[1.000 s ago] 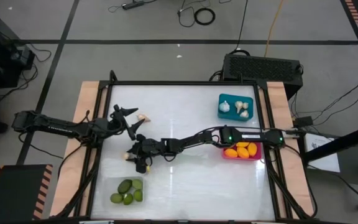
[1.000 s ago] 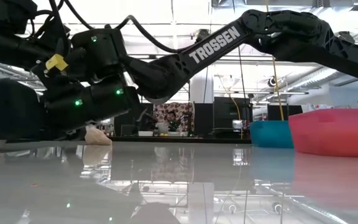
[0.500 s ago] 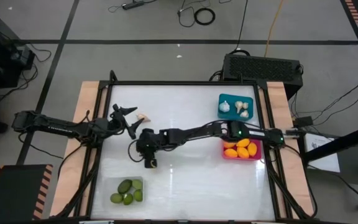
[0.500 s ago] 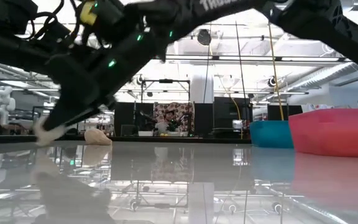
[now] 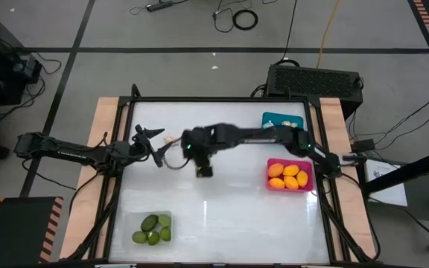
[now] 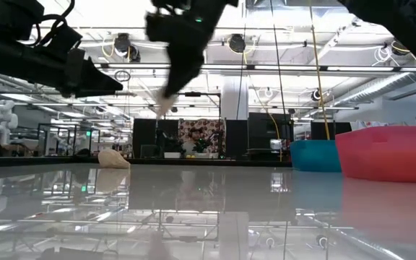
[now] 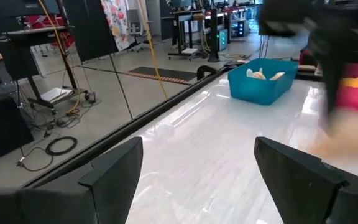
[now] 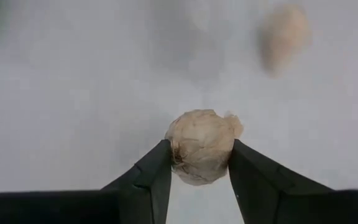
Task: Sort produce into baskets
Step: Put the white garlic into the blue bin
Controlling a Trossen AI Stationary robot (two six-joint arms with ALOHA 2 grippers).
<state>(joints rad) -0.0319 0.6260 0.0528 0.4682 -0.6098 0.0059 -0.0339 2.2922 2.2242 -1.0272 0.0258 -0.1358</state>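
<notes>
My right gripper (image 8: pixel 199 163) hangs well above the table's middle left, shut on a whitish garlic bulb (image 8: pixel 204 146), which the low view shows high over the table (image 6: pixel 163 108). A second garlic bulb (image 6: pixel 113 159) lies on the table near my left gripper (image 5: pixel 153 145). That gripper stands open at the left with nothing between its fingers (image 7: pixel 197 180). The teal basket (image 5: pixel 282 126) holds garlic and is partly covered by my right arm. Orange fruits sit in the pink basket (image 5: pixel 289 176). Limes sit in the clear basket (image 5: pixel 153 228). My right gripper pinches the garlic bulb between its two fingertips, one on each side of the bulb (image 8: pixel 178 152). The fingers slant steeply downward. The bulb sticks out past the fingertips and is lifted clear of the table.
The glossy white table has a raised frame (image 5: pixel 118 104) and wooden side strips. My right arm (image 5: pixel 259 136) stretches across the far half of the table from the right. Room shows between the clear basket and the pink one.
My right gripper has risen high off the table with the garlic bulb and gone toward the far and right edges, tipping from near level to steeply downward. The bulb, first down at the table, is now lifted clear. The other bulb has stayed put.
</notes>
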